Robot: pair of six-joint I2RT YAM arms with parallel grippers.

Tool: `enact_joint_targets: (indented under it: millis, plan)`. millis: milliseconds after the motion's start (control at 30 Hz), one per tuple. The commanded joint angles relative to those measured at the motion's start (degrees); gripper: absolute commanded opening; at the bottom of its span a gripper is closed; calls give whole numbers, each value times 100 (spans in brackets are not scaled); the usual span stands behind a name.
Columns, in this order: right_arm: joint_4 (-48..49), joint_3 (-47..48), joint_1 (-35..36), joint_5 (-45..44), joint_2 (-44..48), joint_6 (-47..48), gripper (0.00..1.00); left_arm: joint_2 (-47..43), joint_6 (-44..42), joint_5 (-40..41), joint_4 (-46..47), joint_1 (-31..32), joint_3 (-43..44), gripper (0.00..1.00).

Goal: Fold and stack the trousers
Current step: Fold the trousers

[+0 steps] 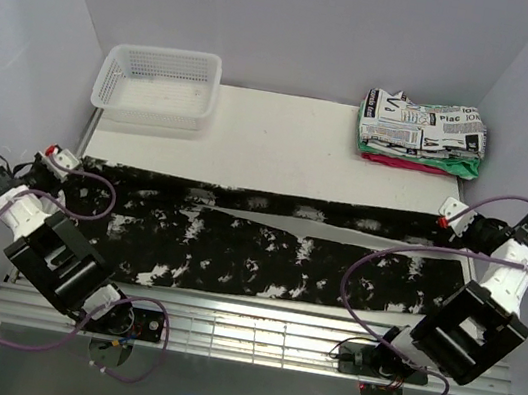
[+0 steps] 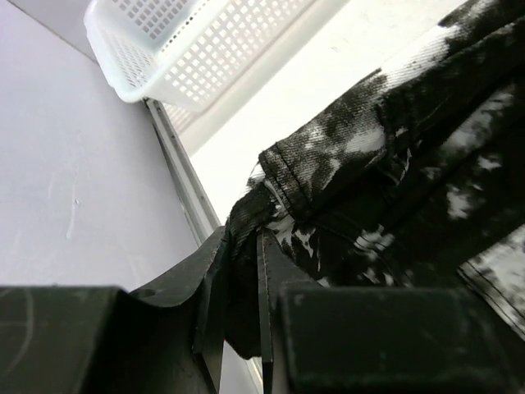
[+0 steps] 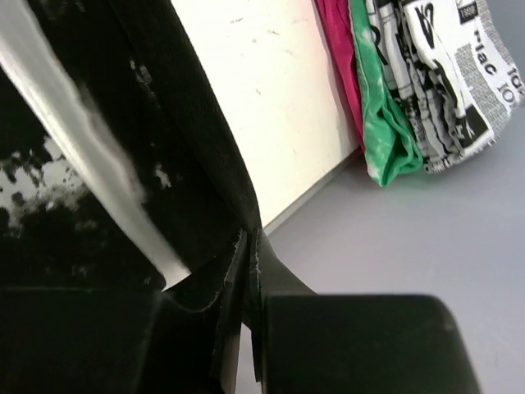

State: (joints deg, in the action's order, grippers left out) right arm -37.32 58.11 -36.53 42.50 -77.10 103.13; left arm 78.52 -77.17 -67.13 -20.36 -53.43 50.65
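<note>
Left hand [image 2: 239,250] and right hand [image 3: 248,242], both mine, are clamping opposite ends of the trousers [image 1: 236,244], which are lying stretched across the table [image 1: 284,140]; uneven pulling, I am judging, could slip the thin right-end grip and skew the fold.

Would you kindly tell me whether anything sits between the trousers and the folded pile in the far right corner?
Nothing visible does. The table between the trousers and the folded pile is bare; the basket sits far left, off that path. The left gripper and right gripper each pinch one end of them.
</note>
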Motion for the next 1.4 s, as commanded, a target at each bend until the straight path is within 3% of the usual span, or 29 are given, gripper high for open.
enact_joint_targets:
  millis: [0,200,367,567,667,767,800,833,867,900,1000,1167,1267,1367]
  plan:
    - [209,-211,-651,144,423,889,8,-355,-2119,-344,-1748,-554,-73,0]
    - [-775,-730,-1478,364,784,2104,8,-110,-4023,-46,-4096,-1230,41,0]
    - [-1610,-1117,-2270,250,828,3797,8,374,-6067,839,-5746,-1968,138,0]
    - [-1937,-1986,-2718,-303,1004,4995,8,279,-7012,2255,-5997,-2364,-396,11]
    - [-1937,-2338,-2780,-567,1100,5524,8,85,-7427,2959,-5997,-2427,-539,23]
    - [-1788,-2576,-2789,-734,1223,5647,8,-73,-7401,3451,-5997,-2418,-469,51]
    - [-1727,-2628,-2789,-839,1319,5656,12,-222,-7444,3679,-6006,-2427,-460,61]
    - [-1665,-2673,-2780,-901,1346,5648,20,-275,-7497,4134,-6006,-2427,-434,94]
    - [-1630,-2664,-2780,-954,1355,5639,29,-319,-7436,4251,-6006,-2444,-373,98]
    - [-1647,-2612,-2780,-954,1303,5604,55,-337,-7297,4270,-6015,-2435,-172,98]
    - [-1936,-2112,-2789,-605,997,5429,75,-197,-6480,3850,-6032,-2444,416,95]
    - [-2358,-1181,-2772,-216,688,5034,89,602,-4725,3207,-6024,-2252,1271,78]
    - [-2429,-846,-2500,-154,503,4534,93,691,-3740,3180,-6015,-1788,1289,77]
    - [-1921,-371,-1579,-382,336,2359,94,569,-2921,3233,-5831,-937,992,76]
